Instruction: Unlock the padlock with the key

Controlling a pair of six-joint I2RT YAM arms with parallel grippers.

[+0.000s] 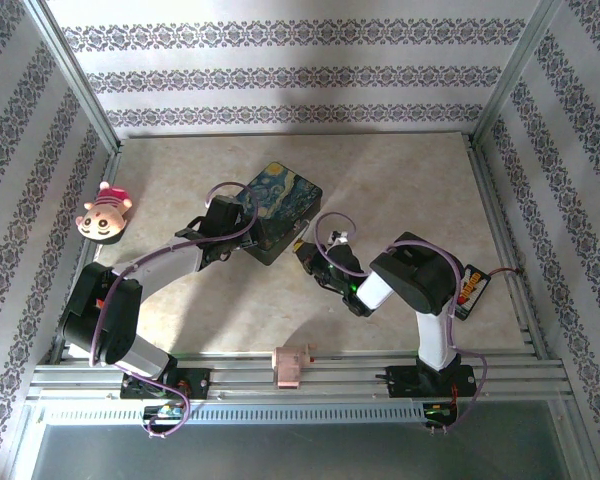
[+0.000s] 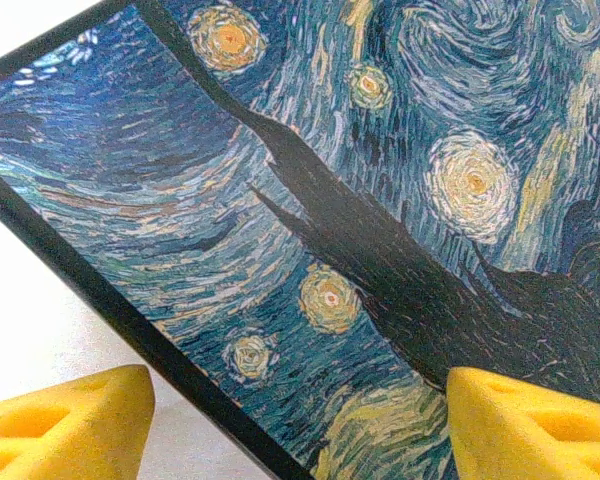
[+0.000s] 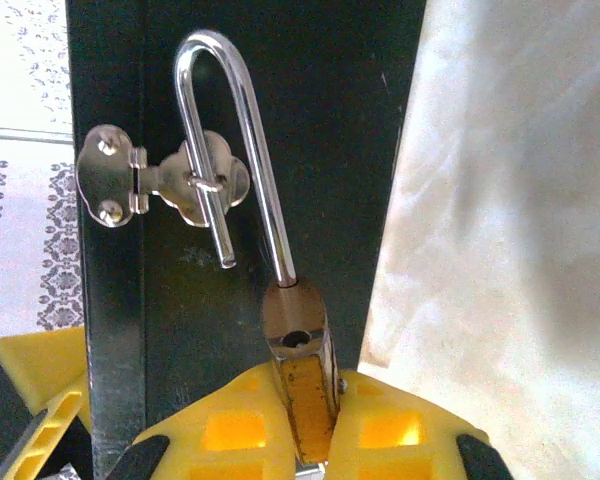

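Right gripper [image 3: 302,400] is clenched on the padlock [image 3: 300,345], its brass body pinched between my two fingers. The lock sits straight ahead of this gripper at the front face of the box [image 1: 280,205], so the right arm is the near one.

The long axis runs away from me in line with my reach. The shackle [image 3: 265,185] points forward, bow end farthest from me. The body's bottom end is buried down between my fingers, so I can't see that face.

The long leg enters the body. The short leg hangs free of its hole and threads the loop of the clasp [image 3: 160,180] — to my eye the lock is sprung. Pale desk [image 3: 500,250] lies to the right of the box.

Left gripper [image 2: 295,415] is spread wide above the painted lid [image 2: 380,200], one finger past the box's edge, and I see no grip on anything.

My guess at the next move — slide the lock back along that free leg to clear the clasp.
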